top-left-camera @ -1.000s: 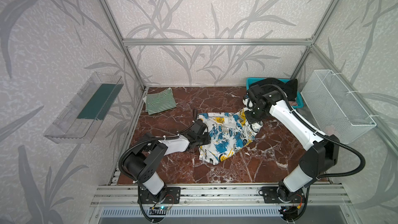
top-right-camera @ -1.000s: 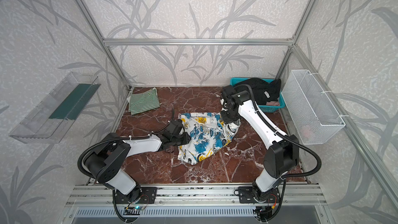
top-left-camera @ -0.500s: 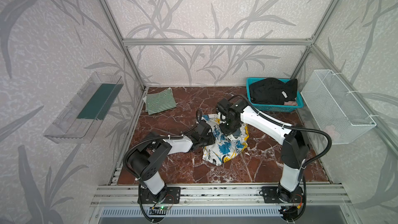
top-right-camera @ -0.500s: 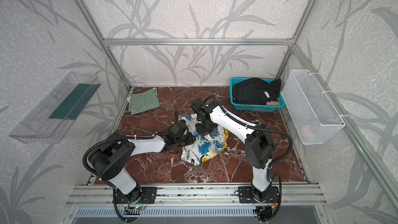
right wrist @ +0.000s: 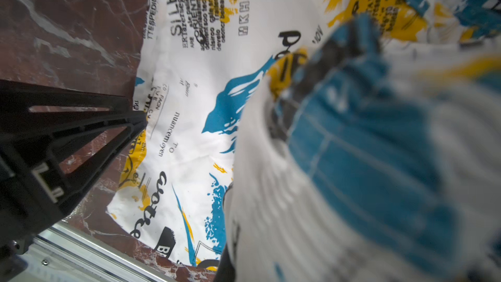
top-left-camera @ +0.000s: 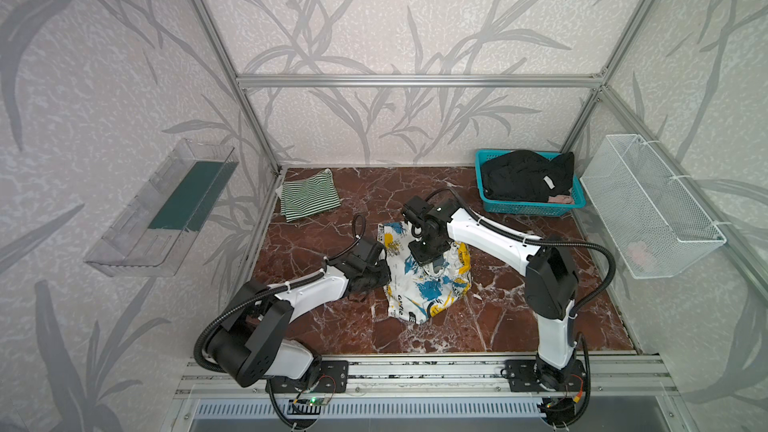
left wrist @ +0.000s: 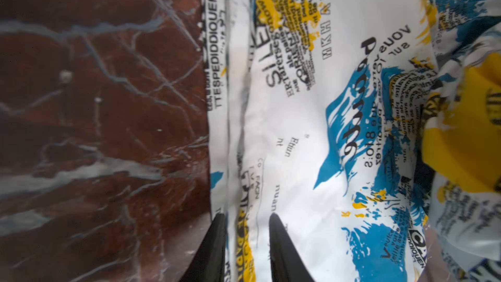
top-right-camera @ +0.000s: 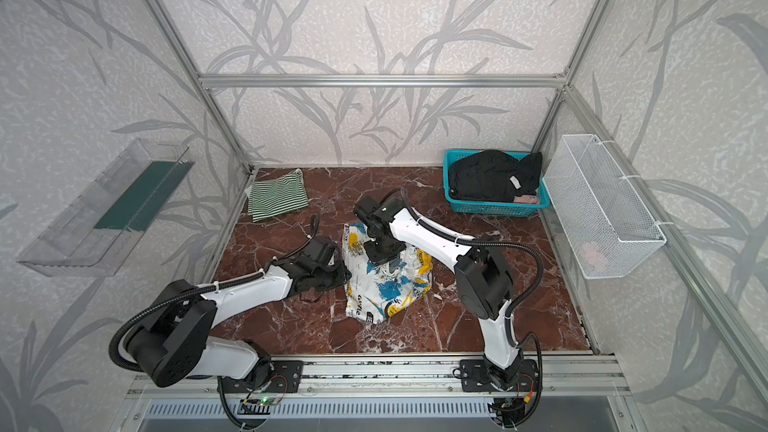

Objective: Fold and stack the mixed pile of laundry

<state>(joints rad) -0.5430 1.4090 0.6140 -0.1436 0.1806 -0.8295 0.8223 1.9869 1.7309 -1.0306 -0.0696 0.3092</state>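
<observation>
printed shirt [top-left-camera: 419,292]: mid-table [top-left-camera: 498,326], rumpled, one side doubled over; fold looks underway, not flat.
black garment [top-left-camera: 519,176]: heaped in teal basket [top-left-camera: 523,207], unfolded.
striped top [top-left-camera: 309,195]: folded, back-left corner, likely stack base.
pink item [top-left-camera: 559,199]: in basket beside black garment, untouched.
left gripper [left wrist: 245,221]: closing on shirt's side edge.
right gripper [top-left-camera: 432,263]: clamped on bunched shirt cloth.
estimate: one of four done.

Teal basket [top-left-camera: 528,208] stands near wire basket [top-left-camera: 658,218] (wall-hung).

Blurred printed garment [right wrist: 366,158] fold near right-wrist lens
</observation>
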